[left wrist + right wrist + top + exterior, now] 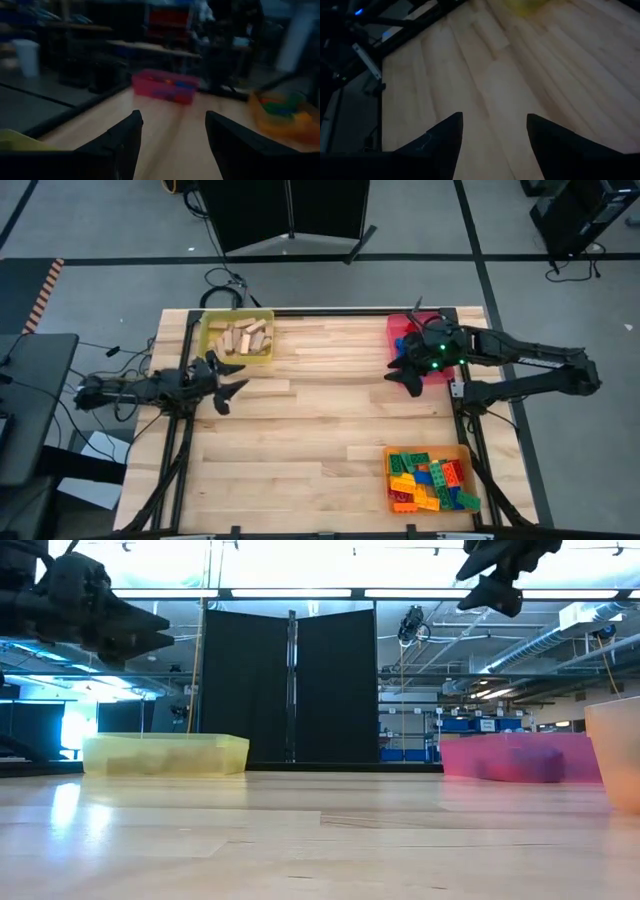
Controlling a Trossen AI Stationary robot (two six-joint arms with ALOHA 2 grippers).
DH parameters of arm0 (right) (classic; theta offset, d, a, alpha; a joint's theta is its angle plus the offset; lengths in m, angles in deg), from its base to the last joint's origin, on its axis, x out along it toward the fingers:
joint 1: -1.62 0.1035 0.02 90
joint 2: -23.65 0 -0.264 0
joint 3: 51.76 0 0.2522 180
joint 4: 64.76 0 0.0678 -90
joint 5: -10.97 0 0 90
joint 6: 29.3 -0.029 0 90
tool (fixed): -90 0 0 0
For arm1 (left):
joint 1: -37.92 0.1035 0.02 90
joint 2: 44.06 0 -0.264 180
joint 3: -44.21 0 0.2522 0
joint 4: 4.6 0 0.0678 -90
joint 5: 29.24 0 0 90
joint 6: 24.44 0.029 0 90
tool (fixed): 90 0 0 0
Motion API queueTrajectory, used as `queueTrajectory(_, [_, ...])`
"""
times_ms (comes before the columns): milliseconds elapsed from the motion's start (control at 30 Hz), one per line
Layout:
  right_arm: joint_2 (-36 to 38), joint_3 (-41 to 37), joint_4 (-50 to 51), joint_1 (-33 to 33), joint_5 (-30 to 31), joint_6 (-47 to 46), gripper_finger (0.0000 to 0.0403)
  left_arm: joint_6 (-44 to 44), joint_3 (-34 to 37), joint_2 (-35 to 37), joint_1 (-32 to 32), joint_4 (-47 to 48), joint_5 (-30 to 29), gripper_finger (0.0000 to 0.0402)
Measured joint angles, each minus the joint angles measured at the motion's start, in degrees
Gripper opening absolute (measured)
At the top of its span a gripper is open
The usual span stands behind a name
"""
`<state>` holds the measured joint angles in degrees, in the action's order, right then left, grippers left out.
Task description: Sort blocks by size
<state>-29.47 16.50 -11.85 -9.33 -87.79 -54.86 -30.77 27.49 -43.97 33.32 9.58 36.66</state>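
Sorting looks finished or nearly so, judging by how things lie. Left gripper hangs above the table's left edge, jaws parted, nothing between them; left wrist view shows bare wood in the gap. Just beyond its fingertips, toward the far edge, sits the yellow tray holding the tan wooden blocks, a loose pile, all inside the walls. Table between the two arms is bare wood, no loose piece that I can see. Right gripper hovers off the surface at the far right, jaws also spread and empty; right wrist view shows only boards between the fingers. Right behind and partly under that gripper is the red tray, contents mostly hidden by the arm; a bluish piece shows in the low view, kind unclear. Well apart from those jaws, at the near right corner, the orange tray is packed with studded bricks, mixed colours. Left to do: nothing obvious, unless pieces inside the trays are misplaced, which cannot be told from here.
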Motion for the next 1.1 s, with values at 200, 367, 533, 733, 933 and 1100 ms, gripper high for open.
queueTrajectory(200, [1.61,0.00,0.76,1.91,-0.14,0.05,0.0232,-0.33,-0.75,-0.02,0.00,1.53,11.47,0.0225])
queueTrajectory(367, [1.75,0.00,0.98,2.77,-0.30,-0.57,0.0234,-1.65,-0.07,-0.09,0.00,2.33,12.78,0.0225])
queueTrajectory(533, [1.76,0.00,2.21,3.49,-0.31,4.15,0.0232,-1.81,-0.05,-0.28,0.00,1.89,12.02,0.0225])
queueTrajectory(733, [2.63,-1.64,2.74,3.53,-0.32,15.00,0.0233,-1.86,-0.05,-0.43,0.00,1.10,12.02,0.0225])
queueTrajectory(933, [8.51,-12.58,-8.08,3.53,-0.89,18.55,0.0231,-1.86,-0.05,-0.43,0.00,0.66,12.02,0.0225])
queueTrajectory(1100, [15.53,-26.88,-23.02,3.52,-3.31,16.75,0.0233,-1.86,-0.05,-0.43,0.00,0.66,12.02,0.0225])
